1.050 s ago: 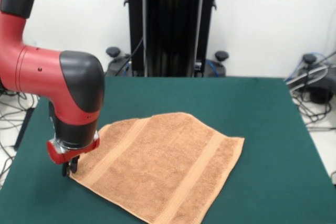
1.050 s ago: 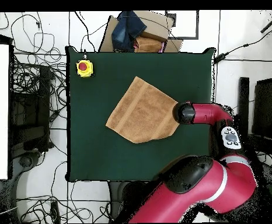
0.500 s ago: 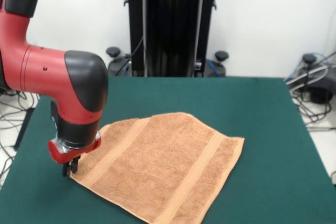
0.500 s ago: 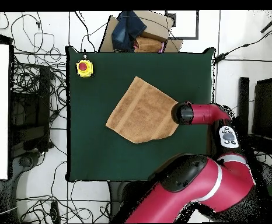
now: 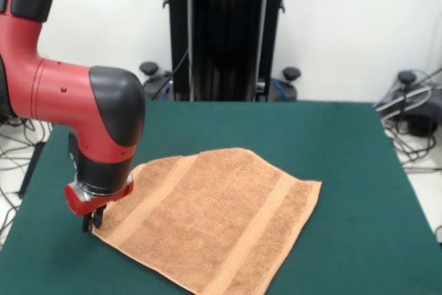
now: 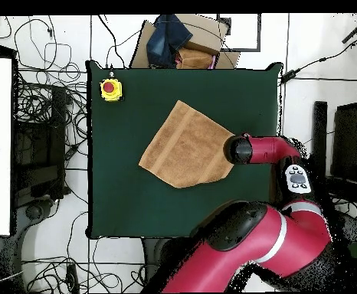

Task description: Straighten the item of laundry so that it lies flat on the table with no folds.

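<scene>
Looking at the front view, I see the gripper (image 5: 92,222) down at the table (image 5: 345,143), right at the left-hand corner of the towel (image 5: 214,219). Only its dark tips show below the red wrist collar, and they sit against the towel's edge; I cannot tell whether they are pinched on the cloth or just beside it, nor how far apart they stand.

The towel lies spread on the green surface, turned at an angle to the table's sides. I can make out 2 woven stripe bands running across it in the front view. Its lower part runs out of the bottom of that picture. The far edge rises to a blunt peak rather than a square corner.

From overhead, the towel (image 6: 186,147) sits near the middle of the table (image 6: 120,199), and the arm's black and red end (image 6: 241,149) covers the corner on the right. A yellow box with a red button (image 6: 110,89) stands in the table's upper left corner, well apart from the towel.
</scene>
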You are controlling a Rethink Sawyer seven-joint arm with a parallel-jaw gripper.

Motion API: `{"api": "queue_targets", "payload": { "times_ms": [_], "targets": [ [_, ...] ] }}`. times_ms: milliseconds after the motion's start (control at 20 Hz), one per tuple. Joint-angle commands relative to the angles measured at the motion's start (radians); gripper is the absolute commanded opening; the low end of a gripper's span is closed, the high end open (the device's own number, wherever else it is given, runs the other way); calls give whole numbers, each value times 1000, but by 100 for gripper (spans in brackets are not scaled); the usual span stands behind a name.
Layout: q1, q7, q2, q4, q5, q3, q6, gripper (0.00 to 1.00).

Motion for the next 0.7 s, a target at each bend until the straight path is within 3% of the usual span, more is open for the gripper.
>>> {"api": "queue_targets", "payload": {
  "times_ms": [50,500,550,700],
  "targets": [
    [21,164,64,45,-16,-7,-75,0],
    [15,148,58,57,-18,-13,-77,0],
    [16,148,58,57,-16,-14,-77,100],
    [22,165,59,56,-16,-20,-92,100]
  ]
}}
